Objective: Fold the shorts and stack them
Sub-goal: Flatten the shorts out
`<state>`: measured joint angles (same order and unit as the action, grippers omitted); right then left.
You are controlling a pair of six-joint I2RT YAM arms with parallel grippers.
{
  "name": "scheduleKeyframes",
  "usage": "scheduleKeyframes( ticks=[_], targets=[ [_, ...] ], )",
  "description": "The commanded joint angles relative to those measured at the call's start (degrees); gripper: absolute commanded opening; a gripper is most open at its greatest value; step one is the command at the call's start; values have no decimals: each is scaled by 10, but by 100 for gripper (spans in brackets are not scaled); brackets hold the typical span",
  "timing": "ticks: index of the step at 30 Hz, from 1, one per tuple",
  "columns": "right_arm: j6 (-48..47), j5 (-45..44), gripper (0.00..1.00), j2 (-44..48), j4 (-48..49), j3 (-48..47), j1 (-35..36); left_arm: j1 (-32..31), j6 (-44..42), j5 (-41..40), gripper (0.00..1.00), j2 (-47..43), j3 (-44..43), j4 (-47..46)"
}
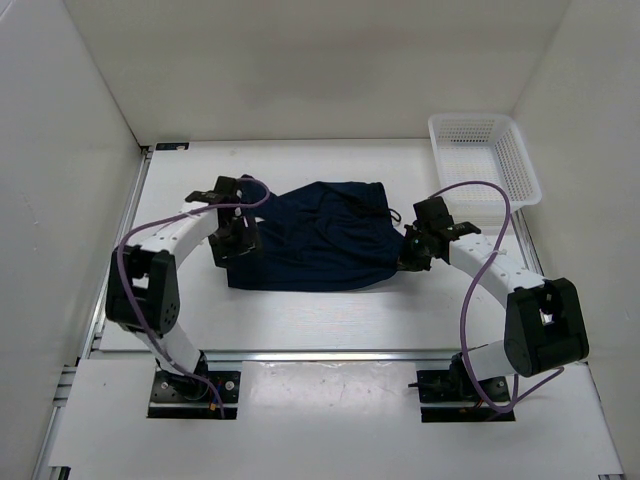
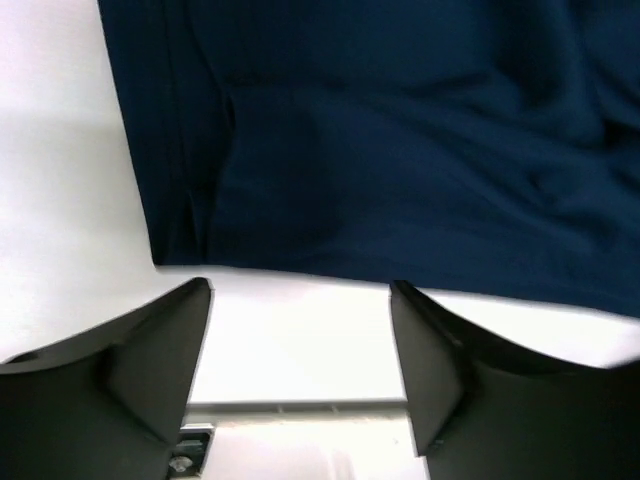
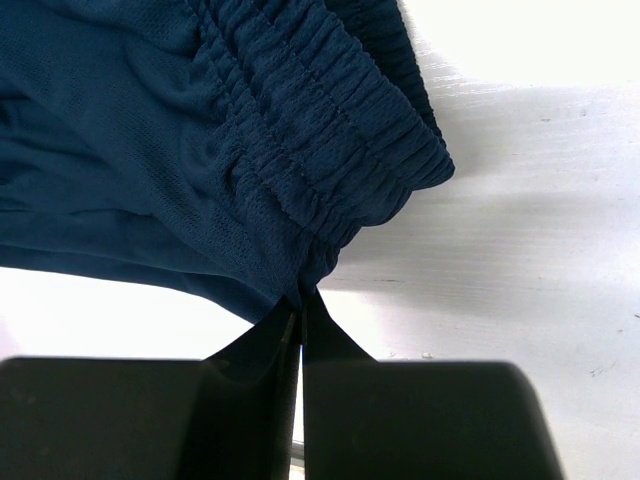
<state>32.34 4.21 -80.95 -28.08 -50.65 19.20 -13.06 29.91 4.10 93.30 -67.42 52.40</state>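
A matte white table (image 1: 300, 315) carries the shorts (image 1: 310, 235), which lie rumpled at its middle. Plain white walls (image 1: 300, 60) rise behind the shorts and to either side, and a metal rail (image 1: 320, 355) runs in front of them. A white mesh basket (image 1: 522, 150) stands beyond their right end. The left gripper (image 2: 300, 345) hovers at the shorts' left end with its fingers spread wide, holding nothing. The right gripper (image 3: 300, 335) is pinched tight on the fabric just below the gathered waistband (image 3: 330, 130) at the shorts' right end.
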Motion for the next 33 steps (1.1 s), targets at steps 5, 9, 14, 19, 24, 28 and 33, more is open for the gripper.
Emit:
scheduleKeyframes(
  ticks=[5, 9, 14, 19, 24, 28, 33],
  targets=[
    [-10, 6, 0, 4, 6, 0, 2, 5, 17, -69, 83, 66, -25, -26],
    [-10, 6, 0, 4, 6, 0, 2, 5, 17, -69, 64, 93, -18, -36],
    [-10, 6, 0, 4, 6, 0, 2, 5, 17, -69, 44, 98, -30, -42],
    [-10, 6, 0, 4, 6, -5, 2, 0, 11, -57, 19, 77, -30, -42],
    [-10, 6, 0, 4, 0, -10, 2, 0, 6, -57, 10, 30, -25, -10],
    [-10, 0, 0, 4, -5, -25, 2, 11, -8, -70, 10, -5, -81, 34],
    [-17, -5, 0, -50, -23, -126, -3, 38, -47, -70, 10, 28, -196, 73]
  ],
)
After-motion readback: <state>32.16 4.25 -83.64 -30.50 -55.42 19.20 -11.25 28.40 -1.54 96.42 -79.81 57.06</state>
